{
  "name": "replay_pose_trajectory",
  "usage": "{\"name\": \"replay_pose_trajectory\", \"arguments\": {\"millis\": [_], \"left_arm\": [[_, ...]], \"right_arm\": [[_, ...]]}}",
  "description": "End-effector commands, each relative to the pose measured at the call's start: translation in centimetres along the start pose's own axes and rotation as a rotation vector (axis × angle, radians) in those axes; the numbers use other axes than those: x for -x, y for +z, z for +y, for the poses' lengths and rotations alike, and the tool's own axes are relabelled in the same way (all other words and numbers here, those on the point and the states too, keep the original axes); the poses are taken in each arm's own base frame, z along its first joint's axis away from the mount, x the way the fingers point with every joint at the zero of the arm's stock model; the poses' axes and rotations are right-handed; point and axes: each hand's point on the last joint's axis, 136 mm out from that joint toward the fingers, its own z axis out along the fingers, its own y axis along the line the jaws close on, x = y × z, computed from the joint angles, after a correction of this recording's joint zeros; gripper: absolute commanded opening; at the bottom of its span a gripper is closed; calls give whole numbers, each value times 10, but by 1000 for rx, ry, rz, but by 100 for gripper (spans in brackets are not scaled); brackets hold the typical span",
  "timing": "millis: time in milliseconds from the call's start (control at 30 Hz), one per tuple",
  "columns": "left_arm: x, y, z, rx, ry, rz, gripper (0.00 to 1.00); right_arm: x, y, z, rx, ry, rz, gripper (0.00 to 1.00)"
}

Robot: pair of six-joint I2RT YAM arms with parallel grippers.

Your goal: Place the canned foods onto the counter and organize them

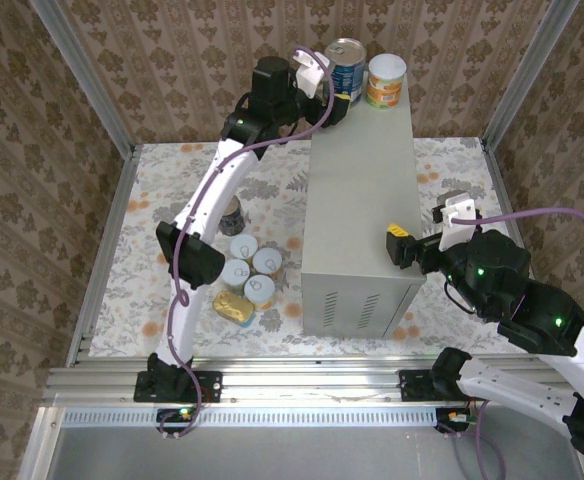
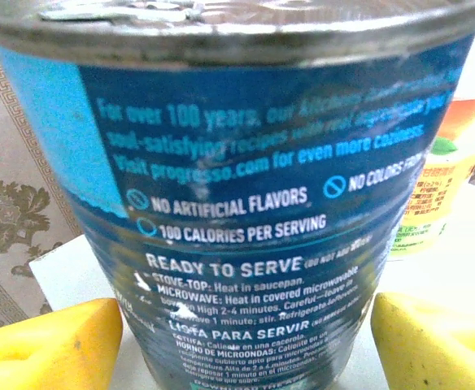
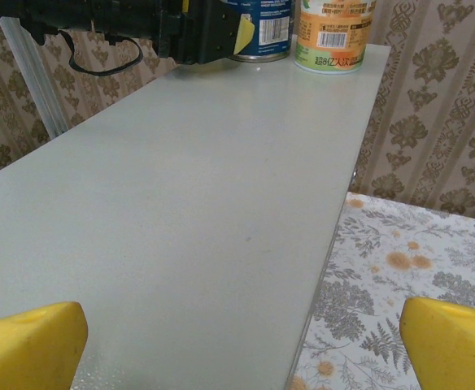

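A tall blue-labelled can [image 1: 345, 62] [image 2: 254, 203] stands upright at the far end of the counter [image 1: 362, 200], beside a shorter orange can [image 1: 386, 80] [image 2: 441, 187] with a white lid. My left gripper [image 1: 340, 95] [image 2: 246, 341] is open around the blue can, with a thin gap showing between each yellow finger [image 2: 50, 341] and the can's wall. My right gripper [image 1: 400, 245] [image 3: 241, 349] hangs open and empty over the counter's [image 3: 197, 203] near right edge. From there both cans [image 3: 262, 28] [image 3: 335, 32] show at the far end.
On the floral floor left of the counter stand a dark can [image 1: 232, 215], several white-lidded cans [image 1: 244, 247] and a flat yellow tin [image 1: 232, 307]. The left arm [image 1: 207, 200] arches over them. Patterned walls close in the back and sides.
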Motion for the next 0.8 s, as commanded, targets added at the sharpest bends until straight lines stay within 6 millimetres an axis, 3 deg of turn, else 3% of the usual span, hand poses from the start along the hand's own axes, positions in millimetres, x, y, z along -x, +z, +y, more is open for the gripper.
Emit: {"name": "replay_pose_trajectory", "arguments": {"millis": [0,200,400,600,667,767], "left_arm": [[13,-6,4,-3,-10,-35,90],[39,-36,10,5,-24,-79,100],[60,-96,17,86,-25,-104,100],[43,-154,38,238,-111,-45,100],[26,-171,42,306,-144,-12,100],[-4,-201,64,437,-223,43,100]], "right_arm": [[8,-2,-5,-20,6,-28,100],[10,-2,-4,-16,9,-29,100],[13,-1,-1,-3,9,-34,100],[21,4,8,28,-5,-38,100],[25,6,13,42,-15,-40,100],[31,9,21,72,-29,-44,100]]}}
